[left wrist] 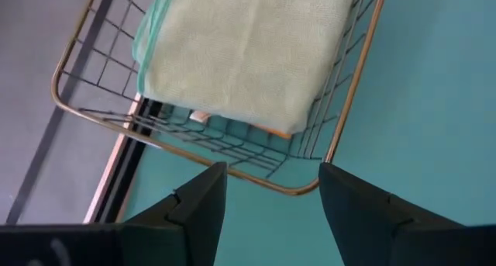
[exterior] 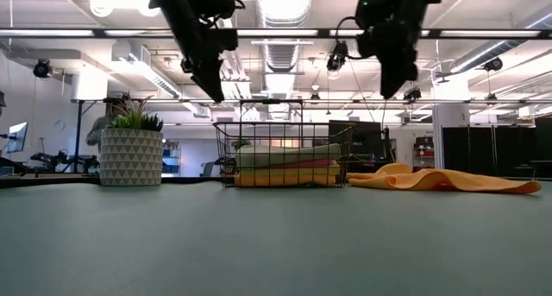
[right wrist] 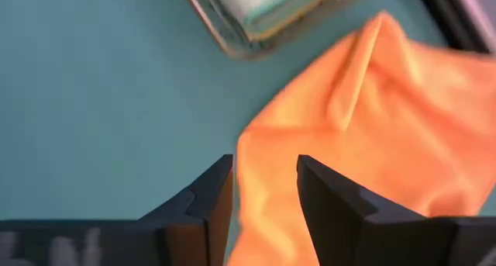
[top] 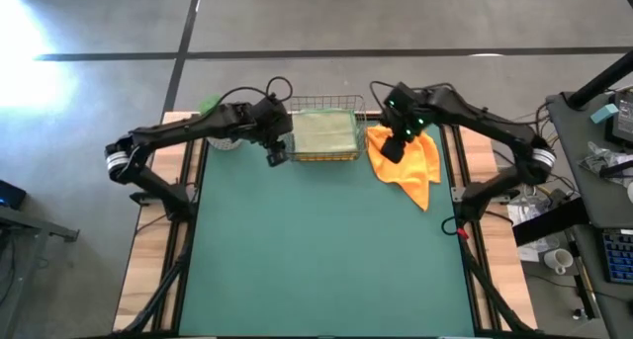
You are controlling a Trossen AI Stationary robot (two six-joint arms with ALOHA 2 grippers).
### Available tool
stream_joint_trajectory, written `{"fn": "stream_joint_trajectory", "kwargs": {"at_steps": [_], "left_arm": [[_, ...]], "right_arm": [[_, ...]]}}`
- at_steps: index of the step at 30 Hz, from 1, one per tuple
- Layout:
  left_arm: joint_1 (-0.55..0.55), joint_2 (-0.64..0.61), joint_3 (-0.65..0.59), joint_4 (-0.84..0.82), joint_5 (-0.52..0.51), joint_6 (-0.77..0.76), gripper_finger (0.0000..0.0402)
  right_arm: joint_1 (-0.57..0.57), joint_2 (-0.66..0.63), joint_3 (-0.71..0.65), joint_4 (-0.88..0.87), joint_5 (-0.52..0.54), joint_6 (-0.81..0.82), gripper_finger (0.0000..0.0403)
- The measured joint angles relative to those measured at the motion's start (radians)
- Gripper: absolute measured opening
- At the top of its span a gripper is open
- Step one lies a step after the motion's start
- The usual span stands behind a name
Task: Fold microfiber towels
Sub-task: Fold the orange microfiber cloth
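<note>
Right gripper point(top: 396, 146): jaws apart, empty, above crumpled orange microfiber towel point(top: 415, 166) at 1 o'clock on table. Left gripper point(top: 276, 153): part open, empty, at 11 o'clock beside wire mesh basket point(top: 293, 110). Folded pale sage green towel point(top: 324, 133) tops basket stack. Orange one apparently unfolded; folding remains.

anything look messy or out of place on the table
One orange towel lies rumpled on the mat right of the wire basket, while the other towels sit folded and stacked inside it, pale green towel on top. Nothing looks spilled or damaged.
</note>
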Motion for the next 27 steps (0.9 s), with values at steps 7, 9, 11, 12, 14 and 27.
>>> {"fn": "stream_joint_trajectory", "kwargs": {"at_steps": [7, 9, 11, 12, 14, 27], "left_arm": [[0.000, -0.034, -0.072, 0.032, -0.001, -0.026, 0.0190], [0.000, -0.034, -0.082, 0.033, -0.001, -0.028, 0.0190], [0.000, -0.034, -0.090, 0.032, -0.001, -0.029, 0.0190], [0.000, -0.033, -0.093, 0.035, -0.001, -0.029, 0.0190], [-0.001, -0.033, -0.103, 0.039, -0.001, -0.029, 0.0190], [-0.003, -0.032, -0.116, 0.036, -0.001, -0.052, 0.0190]], "right_arm": [[0.000, -0.148, -0.225, 0.054, 0.001, 0.225, 0.0121], [0.000, -0.182, -0.290, 0.079, 0.001, 0.274, 0.0118], [0.002, -0.207, -0.353, 0.111, 0.001, 0.317, 0.0114], [0.002, -0.217, -0.382, 0.131, 0.006, 0.339, 0.0112], [0.002, -0.232, -0.436, 0.169, 0.017, 0.377, 0.0108], [0.006, -0.191, -0.689, 0.532, 0.027, 0.445, 0.0091]]}}
